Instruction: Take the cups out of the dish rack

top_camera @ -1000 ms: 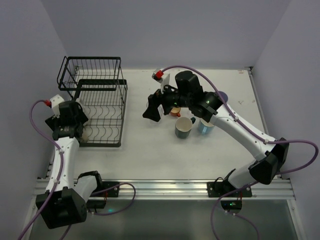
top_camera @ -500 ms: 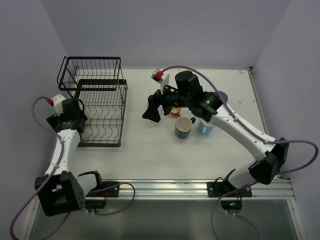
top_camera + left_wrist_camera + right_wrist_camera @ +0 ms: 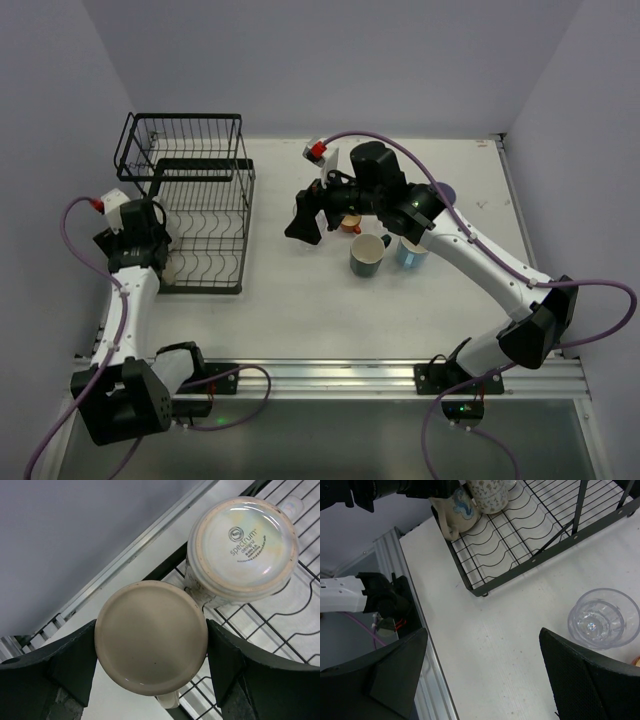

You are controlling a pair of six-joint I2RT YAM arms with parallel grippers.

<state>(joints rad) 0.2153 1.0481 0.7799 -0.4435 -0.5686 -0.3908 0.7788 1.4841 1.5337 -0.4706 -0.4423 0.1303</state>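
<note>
The left pincer (image 3: 151, 628) is clenched on an upside-down cream mug (image 3: 150, 650), one finger (image 3: 75, 665) pressed flat against each side of it, its pale base facing the wrist camera. Just beside it, apparently touching, a second upturned mug (image 3: 242, 547) with a printed maker's mark on its base stands on the wires of the dish rack (image 3: 200, 289). Both mugs sit at the near-left corner of the rack's low ridged tray. The rack itself stands on the left part of the worktop (image 3: 330, 320), its taller basket section at the far end. The right pincer (image 3: 482, 640) is released, its fingers spread wide with nothing between them, hanging above the worktop right of the rack. Below it stands a clear glass (image 3: 602, 617), and near that a small orange cup (image 3: 350, 226), a teal mug (image 3: 368, 256) and a light blue mug (image 3: 410, 252).
</note>
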